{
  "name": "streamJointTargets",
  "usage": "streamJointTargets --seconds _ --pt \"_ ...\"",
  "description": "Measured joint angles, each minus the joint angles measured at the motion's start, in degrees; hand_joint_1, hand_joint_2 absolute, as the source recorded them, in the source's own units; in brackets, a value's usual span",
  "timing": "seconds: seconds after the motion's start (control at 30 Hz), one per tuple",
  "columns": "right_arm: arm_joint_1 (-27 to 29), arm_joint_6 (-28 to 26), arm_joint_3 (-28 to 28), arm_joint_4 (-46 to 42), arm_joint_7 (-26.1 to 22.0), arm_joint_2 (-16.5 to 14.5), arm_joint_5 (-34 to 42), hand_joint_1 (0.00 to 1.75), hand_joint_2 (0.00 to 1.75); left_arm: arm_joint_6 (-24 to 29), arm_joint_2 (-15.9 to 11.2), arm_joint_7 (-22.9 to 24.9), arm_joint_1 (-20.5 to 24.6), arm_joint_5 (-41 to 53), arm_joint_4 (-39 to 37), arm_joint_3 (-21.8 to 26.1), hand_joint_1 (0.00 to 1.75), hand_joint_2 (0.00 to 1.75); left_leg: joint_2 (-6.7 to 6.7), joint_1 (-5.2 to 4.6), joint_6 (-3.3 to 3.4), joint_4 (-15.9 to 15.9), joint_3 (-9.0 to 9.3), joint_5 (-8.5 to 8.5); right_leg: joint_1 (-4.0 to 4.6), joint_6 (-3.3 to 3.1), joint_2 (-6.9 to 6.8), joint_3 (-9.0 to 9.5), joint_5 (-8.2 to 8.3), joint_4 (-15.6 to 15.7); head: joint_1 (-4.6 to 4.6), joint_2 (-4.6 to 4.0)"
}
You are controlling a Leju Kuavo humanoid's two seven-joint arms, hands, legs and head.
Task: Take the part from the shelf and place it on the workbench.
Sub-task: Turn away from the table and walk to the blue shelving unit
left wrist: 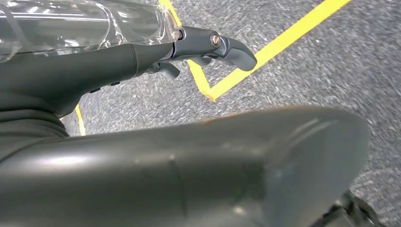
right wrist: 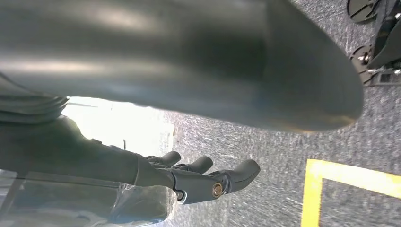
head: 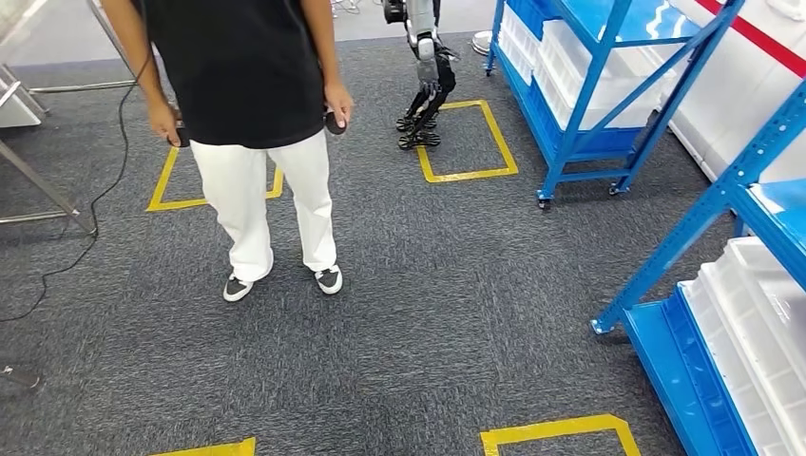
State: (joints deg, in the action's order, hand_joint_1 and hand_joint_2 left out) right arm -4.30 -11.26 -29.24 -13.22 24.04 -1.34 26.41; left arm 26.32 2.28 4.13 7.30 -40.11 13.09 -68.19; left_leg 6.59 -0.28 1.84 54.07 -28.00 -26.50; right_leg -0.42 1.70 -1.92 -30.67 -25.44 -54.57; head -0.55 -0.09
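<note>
Two hands, both empty. My left hand (left wrist: 203, 49) hangs at my side over the grey carpet (left wrist: 331, 94), fingers loosely stretched and apart, nothing in them. My right hand (right wrist: 203, 175) is the same: fingers spread a little, no load.

Floor next. A yellow tape corner (left wrist: 265, 52) lies under the left hand. In the head view a taped box (head: 556, 432) sits just ahead of me.

Near shelf (head: 722, 199), blue steel, stands close on my right. Its low level carries white trays (head: 760, 323), ribbed and stacked one in another. The part is not something I can pick out. It should be on this rack or the next, but what the trays hold is hidden from this angle.

A person (head: 266, 180) in a black top and white trousers stands ahead on my left, a small dark object in each hand.

Far shelf (head: 589, 95) is the same blue build, with more white trays. Another robot (head: 425, 85) stands beside it at a taped square (head: 470, 142). Metal legs (head: 38, 190) at the far left may belong to the bench; I cannot tell.

Handling, judged only: probably a rigid workshop piece, possibly smooth, weight unknown. I plan to wrap the fingers around its middle, thumb opposed, lift straight out of the tray, and test the weight before I turn away.
</note>
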Motion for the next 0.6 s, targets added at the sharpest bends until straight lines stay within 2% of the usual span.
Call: streamJointTargets --seconds 0.07,0.1,0.13,0.17,0.2,0.23,0.27,0.3,0.33,0.37,0.4,0.43,0.47,0.5,0.53,0.6 --pt "-0.01 0.0 0.0 0.0 -0.01 0.02 0.01 0.0 0.0 -0.06 0.01 -0.07 0.16 -0.21 0.01 0.0 0.0 0.0 -2.49 0.39 -0.6 3.86 -1.5 -2.56 -0.16 -0.68 1.04 -0.11 0.31 0.11 -0.05 0.0" --pt "-0.05 0.01 0.0 0.0 0.0 0.02 0.02 0.0 0.0 -0.1 0.01 -0.11 0.16 -0.31 0.01 0.0 0.0 0.0 -4.19 0.53 -0.81 7.7 -3.17 -4.65 -0.19 -0.92 1.64 -0.27 0.43 0.1 -0.08 0.0" --pt "-0.11 0.01 0.0 0.0 0.0 0.01 0.03 0.0 0.0 -0.14 0.01 -0.14 0.07 -0.37 0.01 0.0 0.0 0.0 -5.3 0.56 -0.91 12.12 -5.25 -6.72 -0.16 -1.15 2.3 -0.42 0.54 0.09 -0.1 0.0" --pt "-0.15 0.02 0.0 0.0 -0.01 0.0 0.04 0.0 0.0 -0.18 0.01 -0.11 -0.08 -0.38 0.01 0.0 0.0 0.0 -5.76 0.58 -0.94 15.96 -7.11 -8.16 -0.11 -1.29 3.08 -0.56 0.62 0.08 -0.12 0.0" --pt "-0.14 0.02 0.0 0.0 -0.01 -0.01 0.06 0.0 0.0 -0.22 0.01 -0.08 -0.23 -0.38 0.01 0.0 0.0 0.0 -5.97 0.57 -0.92 18.18 -8.25 -8.58 -0.06 -1.35 3.94 -0.64 0.68 0.07 -0.12 0.0" --pt "-0.11 0.02 0.0 0.0 -0.02 -0.02 0.07 0.0 0.0 -0.27 0.01 -0.04 -0.31 -0.37 0.01 0.0 0.0 0.0 -6.09 0.57 -0.81 18.05 -8.32 -7.78 -0.03 -1.36 4.81 -0.65 0.74 0.06 -0.13 0.0" --pt "-0.09 0.02 0.0 0.0 -0.03 -0.02 0.08 0.0 0.0 -0.33 0.01 -0.01 -0.33 -0.36 0.01 0.0 0.0 0.0 -6.37 0.57 -0.63 15.62 -7.33 -5.98 -0.02 -1.33 5.68 -0.6 0.77 0.04 -0.13 0.0" --pt "-0.09 0.02 0.0 0.0 -0.03 -0.02 0.12 0.0 0.0 -0.39 0.0 0.01 -0.27 -0.35 0.01 0.0 0.0 0.0 -7.18 0.57 -0.39 11.62 -5.61 -3.65 -0.03 -1.26 6.49 -0.53 0.82 0.04 -0.13 0.0" --pt "-0.11 0.01 0.0 0.0 -0.04 -0.05 0.17 0.0 0.0 -0.43 -0.03 0.01 -0.18 -0.34 0.01 0.0 0.0 0.0 -8.67 0.51 -0.1 7.18 -3.79 -1.5 0.04 -1.12 7.21 -0.54 0.85 -0.03 -0.13 0.0" --pt "-0.16 0.0 0.0 0.0 -0.04 -0.09 0.25 0.0 0.0 -0.47 -0.06 0.01 -0.08 -0.34 0.01 0.0 0.0 0.0 -9.91 0.5 0.15 3.68 -2.36 -0.06 0.1 -0.93 7.91 -0.66 0.9 -0.1 -0.12 0.01" --pt "-0.19 -0.01 0.0 0.0 -0.04 -0.13 0.32 0.0 0.0 -0.5 -0.09 0.01 -0.02 -0.34 0.01 0.0 0.0 0.0 -10.83 0.43 0.34 1.56 -1.58 0.65 0.13 -0.68 8.55 -0.85 0.98 -0.17 -0.12 0.01" --pt "-0.2 -0.02 0.0 0.0 -0.04 -0.16 0.38 0.0 0.0 -0.53 -0.12 0.02 0.01 -0.34 0.01 0.0 0.0 0.0 -11.06 0.33 0.53 0.65 -1.32 0.79 0.13 -0.37 9.18 -1.08 1.08 -0.17 -0.12 0.01" --pt "-0.14 -0.04 0.0 0.01 -0.03 -0.16 0.41 0.0 0.0 -0.57 -0.11 0.03 0.03 -0.34 0.01 0.0 0.0 0.0 -10.43 0.37 0.77 0.45 -1.27 0.83 0.1 -0.02 9.83 -1.31 1.21 -0.12 -0.12 0.01" --pt "-0.02 -0.07 0.0 0.02 -0.03 -0.14 0.43 0.0 0.0 -0.59 -0.08 0.04 0.08 -0.34 0.01 0.0 0.0 0.0 -9.78 0.41 1.09 0.23 -1.23 1.0 0.04 0.23 9.62 -1.51 1.11 -0.33 -0.12 0.0" --pt "0.07 -0.1 0.0 0.03 -0.02 -0.11 0.45 0.0 0.0 -0.61 -0.04 0.04 0.14 -0.34 0.01 0.01 0.0 0.0 -9.11 0.48 1.45 -0.01 -1.16 1.17 0.08 0.48 8.54 -1.95 0.5 -1.17 -0.09 0.0" --pt "0.06 -0.15 0.0 0.04 0.03 -0.07 0.5 0.0 0.0 -0.61 0.02 0.04 0.2 -0.35 0.02 0.02 0.0 0.0 -7.53 0.49 2.03 -0.35 -1.03 1.4 0.15 0.83 4.98 -4.38 -2.75 -6.59 0.0 0.0"
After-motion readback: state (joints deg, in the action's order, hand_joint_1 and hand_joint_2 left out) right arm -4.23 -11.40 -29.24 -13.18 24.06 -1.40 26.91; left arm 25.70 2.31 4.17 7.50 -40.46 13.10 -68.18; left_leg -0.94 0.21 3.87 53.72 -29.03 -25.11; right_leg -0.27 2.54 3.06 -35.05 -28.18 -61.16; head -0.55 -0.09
